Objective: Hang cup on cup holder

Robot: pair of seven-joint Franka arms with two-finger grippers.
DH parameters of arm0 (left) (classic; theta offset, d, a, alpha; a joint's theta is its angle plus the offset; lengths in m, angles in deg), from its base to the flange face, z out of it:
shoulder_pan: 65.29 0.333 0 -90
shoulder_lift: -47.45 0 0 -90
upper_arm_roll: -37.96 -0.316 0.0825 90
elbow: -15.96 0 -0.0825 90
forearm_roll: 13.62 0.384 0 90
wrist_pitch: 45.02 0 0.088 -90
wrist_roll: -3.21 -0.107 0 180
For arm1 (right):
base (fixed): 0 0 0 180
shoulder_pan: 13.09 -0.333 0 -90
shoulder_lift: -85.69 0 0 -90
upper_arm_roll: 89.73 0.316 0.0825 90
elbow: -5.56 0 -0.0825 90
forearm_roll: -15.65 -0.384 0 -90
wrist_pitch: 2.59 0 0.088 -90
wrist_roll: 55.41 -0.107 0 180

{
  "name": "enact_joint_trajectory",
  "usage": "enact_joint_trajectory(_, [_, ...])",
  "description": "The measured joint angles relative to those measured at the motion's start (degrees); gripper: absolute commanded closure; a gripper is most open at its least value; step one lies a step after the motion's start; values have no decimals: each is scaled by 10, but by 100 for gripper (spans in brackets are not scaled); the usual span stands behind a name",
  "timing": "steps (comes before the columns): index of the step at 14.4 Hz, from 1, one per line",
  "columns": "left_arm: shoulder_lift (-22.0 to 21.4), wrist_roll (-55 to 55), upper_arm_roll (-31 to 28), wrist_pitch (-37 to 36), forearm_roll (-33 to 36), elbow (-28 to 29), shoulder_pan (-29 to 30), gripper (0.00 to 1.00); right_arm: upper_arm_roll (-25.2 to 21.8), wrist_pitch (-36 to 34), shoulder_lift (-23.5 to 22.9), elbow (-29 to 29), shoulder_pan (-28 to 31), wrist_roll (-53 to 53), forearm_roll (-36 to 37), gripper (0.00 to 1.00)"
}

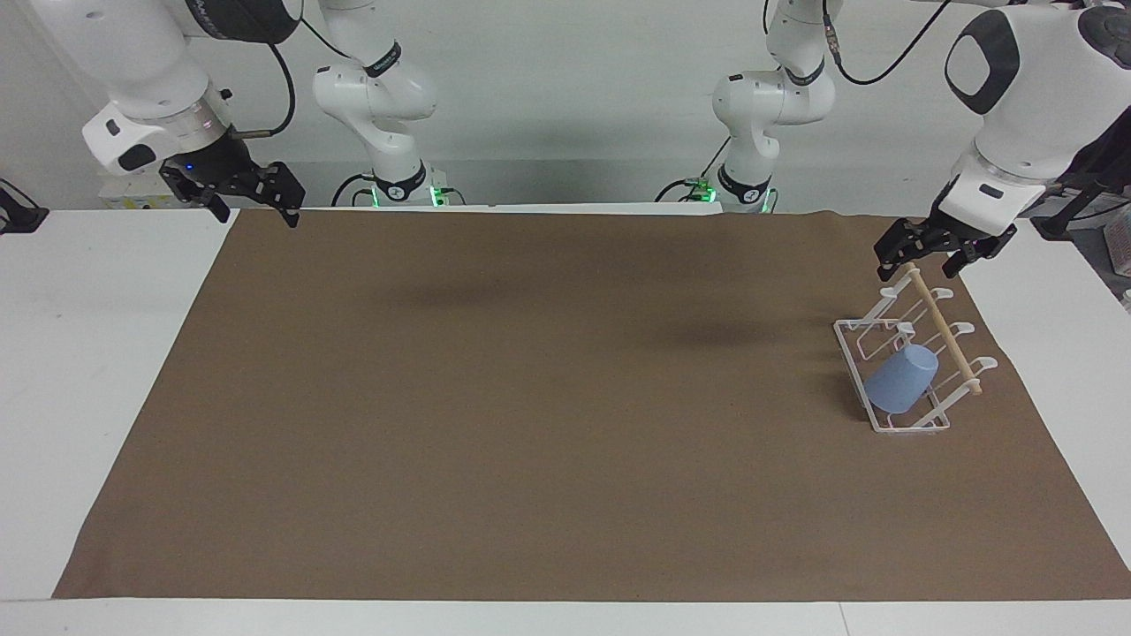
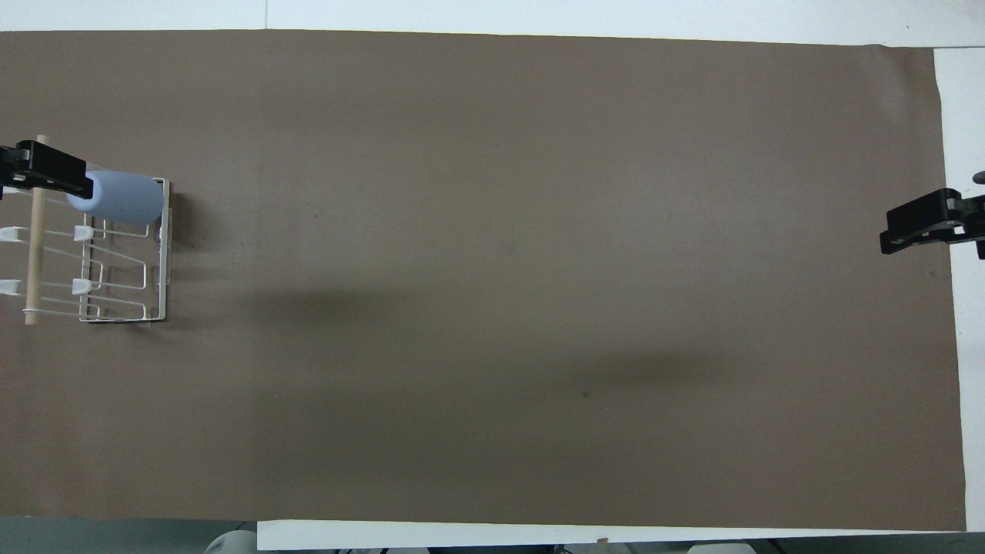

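Note:
The light-blue cup (image 1: 901, 380) sits mouth-down and tilted on a prong of the white wire cup holder (image 1: 892, 426), at the rack's end farther from the robots. It also shows in the overhead view (image 2: 119, 198), on the cup holder (image 2: 115, 315). The rack stands at the left arm's end of the table. My left gripper (image 1: 928, 254) is open and empty, raised over the rack's wooden dowel (image 1: 944, 332) and apart from the cup. It shows at the overhead view's edge (image 2: 31, 171). My right gripper (image 1: 252, 196) is open and empty, and waits over the right arm's end of the table; it also shows in the overhead view (image 2: 931, 227).
A brown mat (image 1: 530, 397) covers most of the white table (image 1: 88, 353). The rack's other prongs (image 2: 108, 277) carry nothing.

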State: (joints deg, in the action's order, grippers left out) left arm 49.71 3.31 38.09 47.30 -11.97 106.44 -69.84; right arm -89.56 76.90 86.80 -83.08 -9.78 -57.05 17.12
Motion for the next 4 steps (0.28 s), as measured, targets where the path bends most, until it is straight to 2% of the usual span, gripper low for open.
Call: enact_joint_trajectory(4, [-13, 0, 0, -1, -1, 0, 0, 0, 0, 0, 0, 0, 0, 0, 0, 0])
